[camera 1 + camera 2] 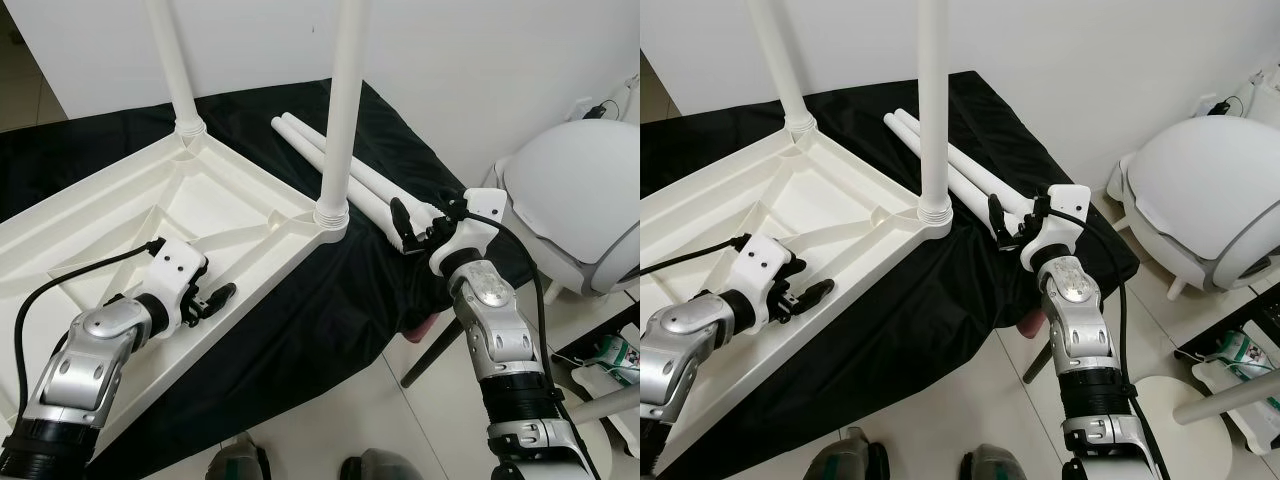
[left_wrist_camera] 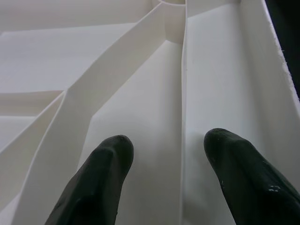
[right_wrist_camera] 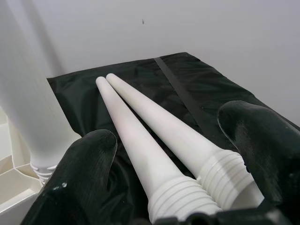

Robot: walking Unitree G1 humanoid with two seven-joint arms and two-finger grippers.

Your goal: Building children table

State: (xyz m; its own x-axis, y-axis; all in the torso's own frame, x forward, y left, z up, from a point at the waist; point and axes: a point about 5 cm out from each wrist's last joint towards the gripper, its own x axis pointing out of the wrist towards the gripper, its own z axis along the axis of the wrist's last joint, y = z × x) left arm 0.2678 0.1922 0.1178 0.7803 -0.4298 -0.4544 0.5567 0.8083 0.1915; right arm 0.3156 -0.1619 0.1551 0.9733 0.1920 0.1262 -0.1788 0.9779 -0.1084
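Black cloth [image 1: 330, 290] carries the upturned white table [image 1: 130, 230], two legs [image 1: 345, 110] fitted. Left gripper [image 2: 164, 154], fingers apart, rests inside its rim; right gripper [image 3: 173, 154], fingers spread, straddles two loose legs [image 3: 140, 117].

- The left pincer [image 2: 161, 180] has its two black fingers [image 2: 96, 180] spread apart above the white tabletop underside [image 2: 220, 84].
- A thin raised rib [image 2: 182, 117] runs between the fingers toward a round socket [image 2: 174, 11].
- A wider diagonal rib [image 2: 108, 79] meets that socket.
- Black cloth [image 2: 287, 33] lies past the tabletop's edge.
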